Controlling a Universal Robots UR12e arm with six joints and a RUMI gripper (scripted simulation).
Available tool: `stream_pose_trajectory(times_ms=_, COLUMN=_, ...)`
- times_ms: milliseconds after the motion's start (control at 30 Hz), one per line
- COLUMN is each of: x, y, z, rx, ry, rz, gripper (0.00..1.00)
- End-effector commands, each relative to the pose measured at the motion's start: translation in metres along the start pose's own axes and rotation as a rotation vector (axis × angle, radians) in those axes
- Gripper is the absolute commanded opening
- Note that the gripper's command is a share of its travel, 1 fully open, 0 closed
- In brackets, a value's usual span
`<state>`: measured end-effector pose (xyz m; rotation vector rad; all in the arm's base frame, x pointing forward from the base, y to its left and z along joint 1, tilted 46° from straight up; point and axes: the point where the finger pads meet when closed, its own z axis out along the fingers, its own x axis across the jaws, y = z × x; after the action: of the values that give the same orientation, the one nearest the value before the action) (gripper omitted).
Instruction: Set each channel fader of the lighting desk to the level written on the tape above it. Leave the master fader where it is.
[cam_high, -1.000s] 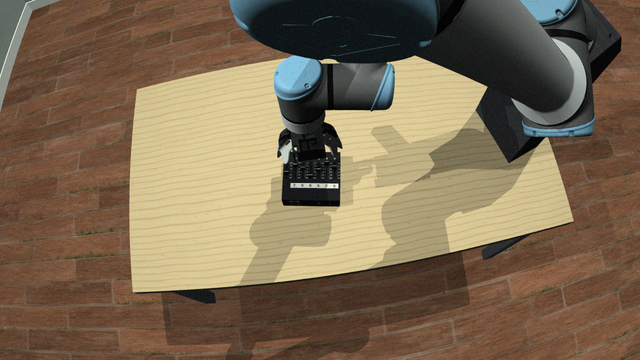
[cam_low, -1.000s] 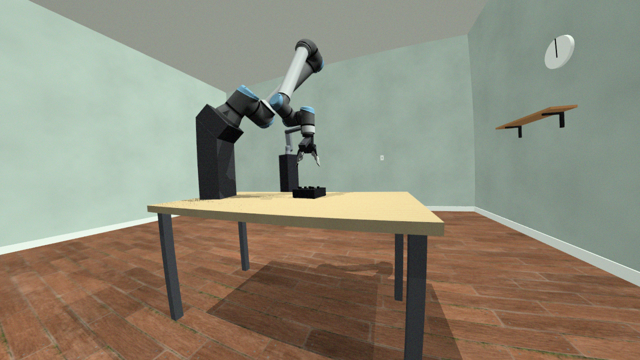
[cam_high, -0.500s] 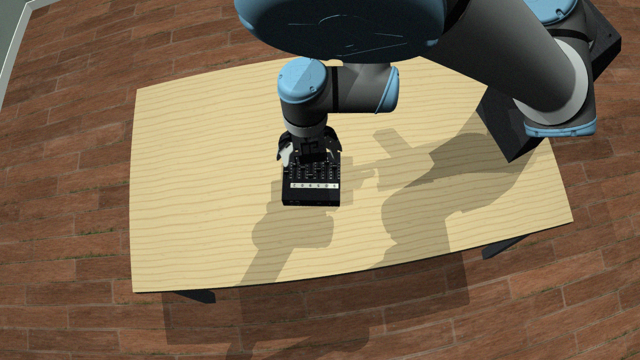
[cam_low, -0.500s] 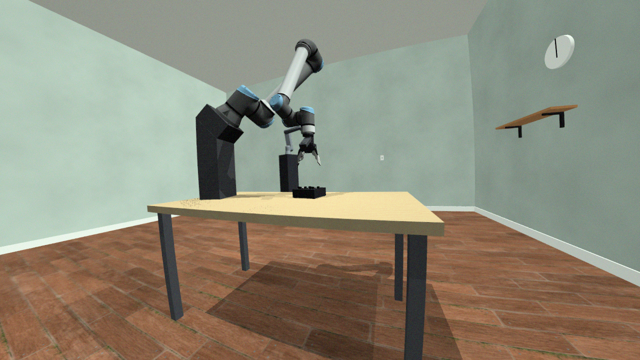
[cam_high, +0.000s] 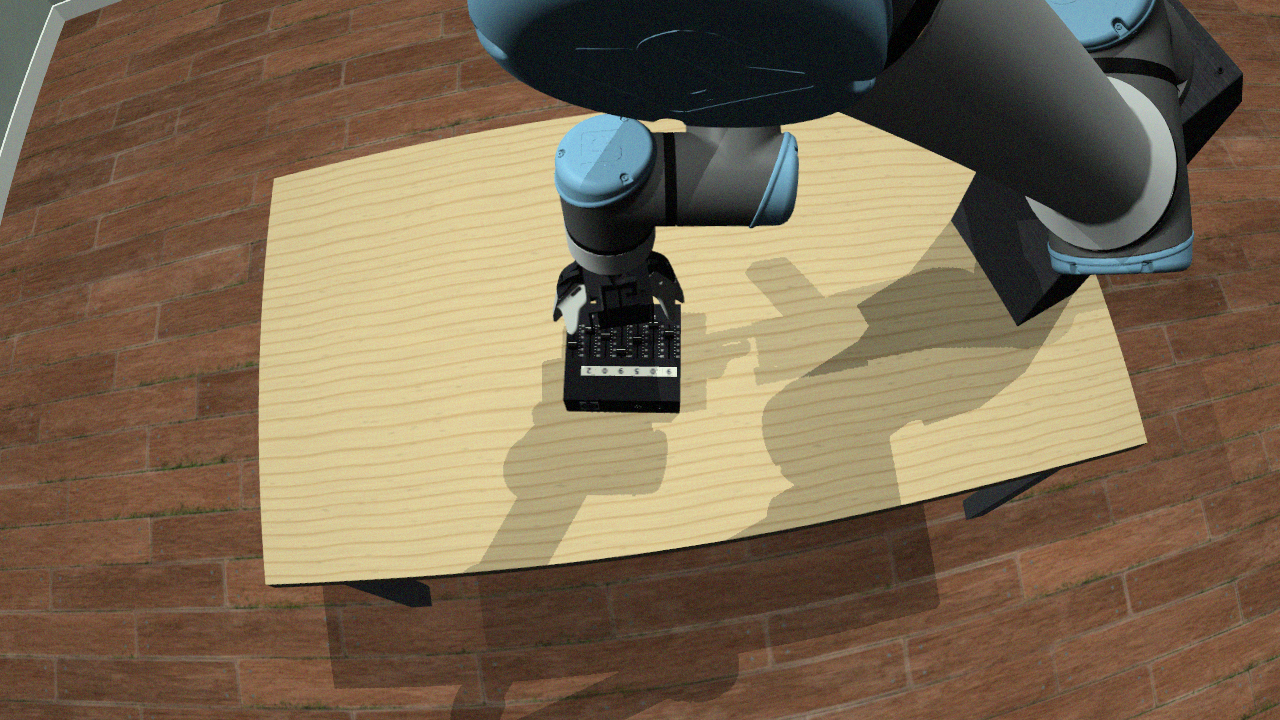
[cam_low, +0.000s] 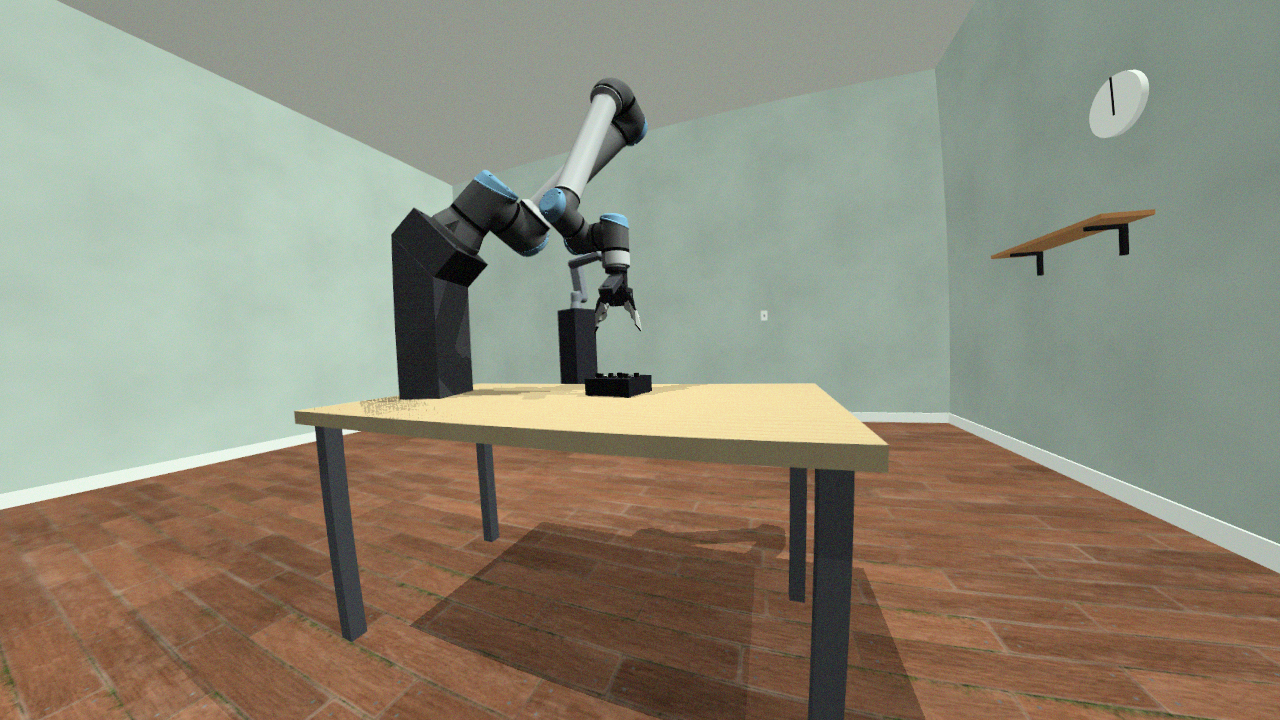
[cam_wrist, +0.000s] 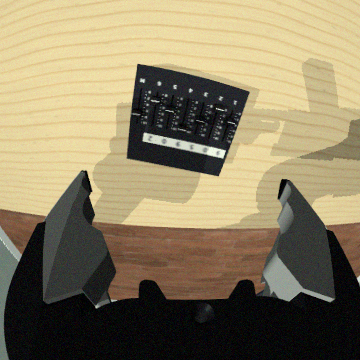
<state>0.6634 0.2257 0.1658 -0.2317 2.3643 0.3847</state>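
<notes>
The black lighting desk (cam_high: 622, 398) (cam_low: 617, 386) (cam_wrist: 170, 158) lies on the table, turned slightly in the wrist view. Its white tape (cam_high: 628, 370) (cam_wrist: 170, 143) carries upside-down digits; I cannot read them all surely. In the wrist view the master fader (cam_wrist: 136, 113) is leftmost, about mid-slot. Fader 6 (cam_wrist: 156, 101) and fader 2 (cam_wrist: 220, 109) stand far from the tape. Fader 5 (cam_wrist: 170, 111), fader 3 (cam_wrist: 200, 120) and fader 1 (cam_wrist: 231, 122) stand between. Fader 4 (cam_wrist: 183, 129) is nearest the tape. My gripper (cam_high: 619, 322) (cam_low: 617, 328) (cam_wrist: 186, 176) is open and empty, above the desk, hiding its far part in the top view.
The wooden table (cam_high: 375, 402) (cam_low: 716, 429) bears the desk. The arm's dark pedestal (cam_high: 1020, 259) (cam_low: 434, 331) stands at one end of the table. A wall shelf (cam_low: 1074, 234) and a clock (cam_low: 1118, 103) are far off. Arm shadows fall across the table around the desk.
</notes>
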Motion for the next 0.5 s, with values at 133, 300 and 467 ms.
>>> stream_pose_trajectory(times_ms=133, x=-0.0009, y=-0.0006, z=0.0006, rx=0.0, ry=-0.001, rz=-0.037, gripper=1.0)
stream_pose_trajectory(times_ms=300, x=-0.0016, y=-0.0016, z=0.0019, rx=0.0, ry=-0.001, rz=-0.088, gripper=1.0)
stream_pose_trajectory(times_ms=467, x=-0.0022, y=-0.0024, z=0.003, rx=-0.001, ry=-0.001, rz=-0.13, gripper=1.0)
